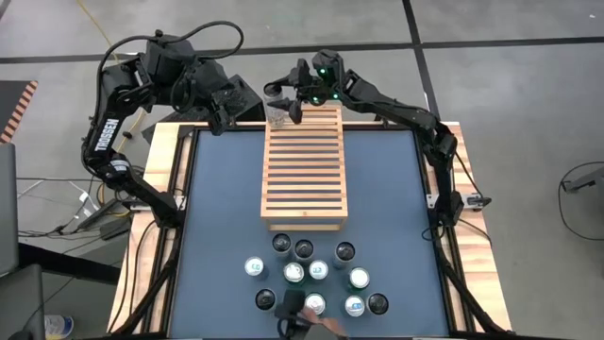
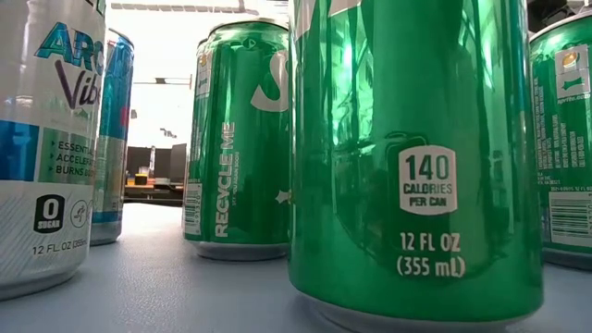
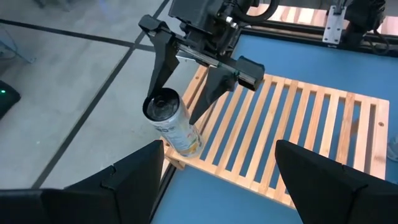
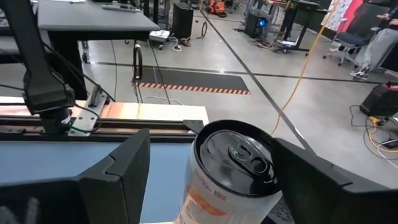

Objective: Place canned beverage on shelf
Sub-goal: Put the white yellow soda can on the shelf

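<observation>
While low view hides it | R gripper [image 3: 183, 93] astride can [image 3: 172, 122], shelf [image 3: 292, 134] corner

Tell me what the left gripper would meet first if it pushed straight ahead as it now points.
Probably the shelf: the open left gripper looks onto its slats. The can between the right gripper's fingers sits off to one side.

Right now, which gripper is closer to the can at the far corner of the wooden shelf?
Right. The right gripper straddles the can, a finger on each side, at the shelf's far corner. The left gripper hovers open off that same corner, apart from the can.
</observation>
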Tool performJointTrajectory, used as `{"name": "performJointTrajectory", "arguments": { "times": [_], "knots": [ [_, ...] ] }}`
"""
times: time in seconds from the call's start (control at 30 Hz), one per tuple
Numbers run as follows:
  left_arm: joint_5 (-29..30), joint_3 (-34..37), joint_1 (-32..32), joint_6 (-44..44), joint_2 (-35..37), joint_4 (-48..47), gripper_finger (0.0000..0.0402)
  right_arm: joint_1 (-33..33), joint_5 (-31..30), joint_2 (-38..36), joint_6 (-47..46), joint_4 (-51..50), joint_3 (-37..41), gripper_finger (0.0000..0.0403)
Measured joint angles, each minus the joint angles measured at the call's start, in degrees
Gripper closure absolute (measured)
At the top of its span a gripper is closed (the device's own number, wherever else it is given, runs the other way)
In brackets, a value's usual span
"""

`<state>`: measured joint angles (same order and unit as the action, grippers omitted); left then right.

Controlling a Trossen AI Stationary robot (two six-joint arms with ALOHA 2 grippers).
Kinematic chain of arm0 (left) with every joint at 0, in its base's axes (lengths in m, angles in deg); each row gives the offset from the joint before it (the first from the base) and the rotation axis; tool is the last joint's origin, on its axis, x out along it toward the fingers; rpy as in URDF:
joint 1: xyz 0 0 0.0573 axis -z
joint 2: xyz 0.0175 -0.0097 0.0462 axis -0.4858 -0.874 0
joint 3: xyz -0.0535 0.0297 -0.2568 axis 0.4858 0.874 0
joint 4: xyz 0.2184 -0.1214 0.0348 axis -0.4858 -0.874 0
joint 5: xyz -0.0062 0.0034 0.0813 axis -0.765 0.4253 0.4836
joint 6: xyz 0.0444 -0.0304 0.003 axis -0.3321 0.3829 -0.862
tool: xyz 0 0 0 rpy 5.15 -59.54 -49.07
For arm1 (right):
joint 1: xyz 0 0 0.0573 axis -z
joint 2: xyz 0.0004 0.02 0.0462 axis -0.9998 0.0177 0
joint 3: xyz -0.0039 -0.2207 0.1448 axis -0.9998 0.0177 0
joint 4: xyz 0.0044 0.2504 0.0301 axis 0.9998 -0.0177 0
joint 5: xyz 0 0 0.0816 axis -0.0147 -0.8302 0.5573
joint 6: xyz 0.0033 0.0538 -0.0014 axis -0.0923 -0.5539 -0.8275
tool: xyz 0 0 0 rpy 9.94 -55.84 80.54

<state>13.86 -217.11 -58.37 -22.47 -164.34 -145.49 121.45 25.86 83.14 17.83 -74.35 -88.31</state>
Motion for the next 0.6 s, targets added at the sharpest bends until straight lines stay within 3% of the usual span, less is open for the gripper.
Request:
{"name": "performJointTrajectory", "arguments": {
  "times": [0.6],
  "knots": [
    [0.5, 0.0, 0.0, 0.2, 0.0, -0.2, 0.0106, -0.1, -3.2, -1.9, -0.4, 4.6, -0.1, 0.0112]
  ]
}}
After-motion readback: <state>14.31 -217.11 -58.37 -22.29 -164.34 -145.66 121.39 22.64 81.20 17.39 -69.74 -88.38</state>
